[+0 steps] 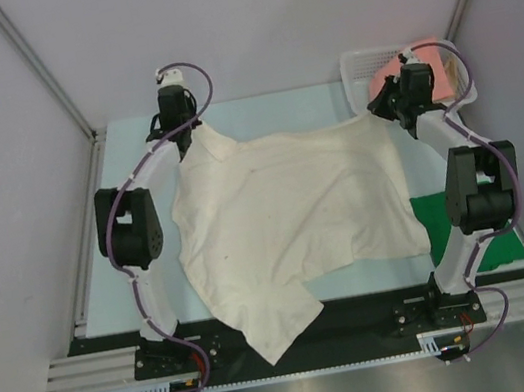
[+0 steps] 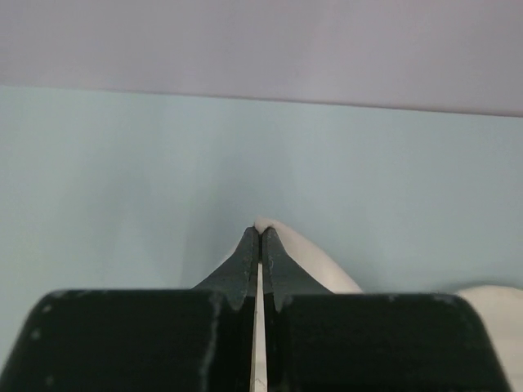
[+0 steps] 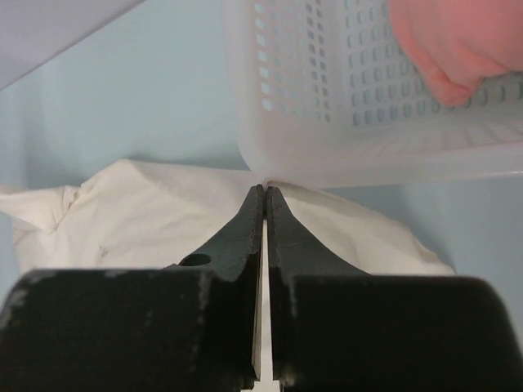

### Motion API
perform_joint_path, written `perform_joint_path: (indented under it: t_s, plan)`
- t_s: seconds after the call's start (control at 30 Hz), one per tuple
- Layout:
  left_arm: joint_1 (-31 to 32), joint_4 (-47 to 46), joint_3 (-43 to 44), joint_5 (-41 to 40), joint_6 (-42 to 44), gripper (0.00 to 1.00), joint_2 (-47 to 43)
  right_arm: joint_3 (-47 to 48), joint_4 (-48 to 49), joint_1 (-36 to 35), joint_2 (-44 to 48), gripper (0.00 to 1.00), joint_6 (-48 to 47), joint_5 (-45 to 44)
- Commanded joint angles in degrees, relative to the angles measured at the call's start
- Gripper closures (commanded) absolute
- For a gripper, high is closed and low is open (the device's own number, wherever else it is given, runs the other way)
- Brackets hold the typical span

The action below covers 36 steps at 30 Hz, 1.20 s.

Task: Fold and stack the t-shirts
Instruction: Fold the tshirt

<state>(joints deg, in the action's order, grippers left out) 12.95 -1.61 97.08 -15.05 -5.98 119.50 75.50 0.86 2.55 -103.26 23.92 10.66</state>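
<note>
The cream-white t-shirt [image 1: 290, 211] lies spread across the table, one sleeve hanging over the near edge. My left gripper [image 1: 191, 139] is shut on its far left corner. In the left wrist view the left gripper [image 2: 261, 233] pinches a fold of cream cloth [image 2: 315, 263]. My right gripper [image 1: 381, 109] is shut on the far right corner. In the right wrist view the right gripper [image 3: 265, 193] pinches the cream cloth [image 3: 147, 220] just in front of the basket. A salmon-pink t-shirt [image 1: 390, 72] [image 3: 458, 41] lies in the basket. A dark green t-shirt [image 1: 500, 250] lies at the near right, partly under the right arm.
The white lattice basket [image 1: 352, 63] [image 3: 327, 155] stands at the far right corner, right behind the right gripper. The pale blue table top [image 1: 130, 138] is walled by grey panels on three sides. A black strip and metal rail run along the near edge.
</note>
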Motion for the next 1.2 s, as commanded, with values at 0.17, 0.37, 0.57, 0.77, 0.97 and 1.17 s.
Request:
perform_joint_path:
  t_s: [0.17,0.37,0.57,0.77,0.97,1.17]
  plan:
    - [-0.03,20.58,-3.65,1.85,-20.02,1.0,-16.39,7.99,-11.4,0.44,-2.99,1.0,0.69,2.09]
    - [-0.03,26.03,-12.34,9.24,-29.7,1.0,-25.01,13.08,-20.98,2.02,-3.52,1.0,2.44,1.74]
    - [-0.03,29.91,-24.46,14.34,-36.82,1.0,-34.59,18.54,-32.67,2.99,-5.99,1.0,0.95,1.91]
    - [-0.03,30.17,-36.07,15.84,-41.04,1.0,-46.8,16.17,-34.61,3.61,-3.18,1.0,0.16,2.26]
    - [-0.03,33.86,-41.87,15.57,-41.31,1.0,-54.71,14.15,-36.02,4.04,-1.24,1.0,-0.1,1.12]
    - [-0.03,34.12,-46.8,17.51,-43.15,1.0,-57.97,12.13,-37.95,4.4,-0.98,1.0,-0.37,-1.07]
